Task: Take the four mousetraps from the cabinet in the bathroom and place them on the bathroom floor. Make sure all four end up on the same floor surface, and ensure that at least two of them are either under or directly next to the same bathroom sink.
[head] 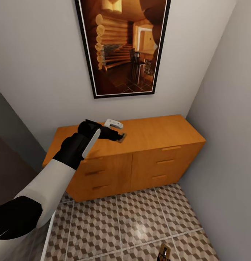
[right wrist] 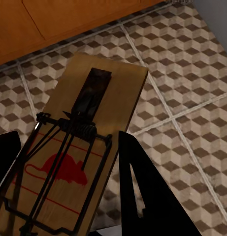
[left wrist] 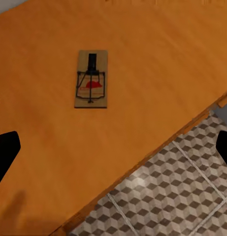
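Over the orange-brown cabinet (head: pixel 147 134), the left gripper (head: pixel 116 136) hangs with jaws spread wide above 1 mousetrap (left wrist: pixel 92 78) lying flat on the cabinet top, ahead of the fingertips and not between them. The right gripper (right wrist: pixel 69 162), jaws clamped on a second mousetrap (right wrist: pixel 76 152), holds it above the bathroom floor (right wrist: pixel 192 98) near the drawers.

1. One mousetrap (left wrist: pixel 91 78), a flat tan board with a dark spring bar and red mouse print, lies flat on the orange-brown cabinet (head: pixel 158 132) top.
2. A second mousetrap (right wrist: pixel 79 157) hangs above the cube-patterned bathroom floor (head: pixel 140 221), between dark fingers.
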Controlling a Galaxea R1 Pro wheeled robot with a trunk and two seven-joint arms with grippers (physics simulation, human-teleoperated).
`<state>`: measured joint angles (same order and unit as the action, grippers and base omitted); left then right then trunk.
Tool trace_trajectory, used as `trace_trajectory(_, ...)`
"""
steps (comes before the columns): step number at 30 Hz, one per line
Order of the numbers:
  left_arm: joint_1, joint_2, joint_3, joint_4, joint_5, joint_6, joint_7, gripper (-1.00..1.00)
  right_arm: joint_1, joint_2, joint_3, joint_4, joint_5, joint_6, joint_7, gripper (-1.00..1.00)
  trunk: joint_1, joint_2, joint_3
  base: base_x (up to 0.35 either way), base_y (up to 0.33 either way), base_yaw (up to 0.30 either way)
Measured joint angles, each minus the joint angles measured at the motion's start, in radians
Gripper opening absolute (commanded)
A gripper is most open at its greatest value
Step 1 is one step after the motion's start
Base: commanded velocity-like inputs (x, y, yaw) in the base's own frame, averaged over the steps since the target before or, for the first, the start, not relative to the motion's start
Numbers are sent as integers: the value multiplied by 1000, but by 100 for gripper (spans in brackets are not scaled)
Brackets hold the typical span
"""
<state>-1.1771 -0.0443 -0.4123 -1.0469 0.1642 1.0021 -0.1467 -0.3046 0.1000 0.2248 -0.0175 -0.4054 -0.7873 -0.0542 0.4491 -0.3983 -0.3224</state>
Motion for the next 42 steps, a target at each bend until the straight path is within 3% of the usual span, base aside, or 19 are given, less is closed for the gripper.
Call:
trace_trajectory(16, 0, -1, -1, 61, -1, -2, -3, 100, 0, 1, 0, 0, 0, 0, -1, -100, 0, 0, 0, 221, 0, 0)
trace_trajectory(23, 0, -2, -1, 101, -1, -23, -3, 100, 0, 1, 0, 0, 0, 0, -1, -100, 0, 0, 0, 40, 0, 0)
trace_trajectory(42, 0, -16, -4, 110, -1, -35, -1, 100, 0, 1, 0, 0, 0, 0, -1, -100, 0, 0, 0, 3, -2, 0)
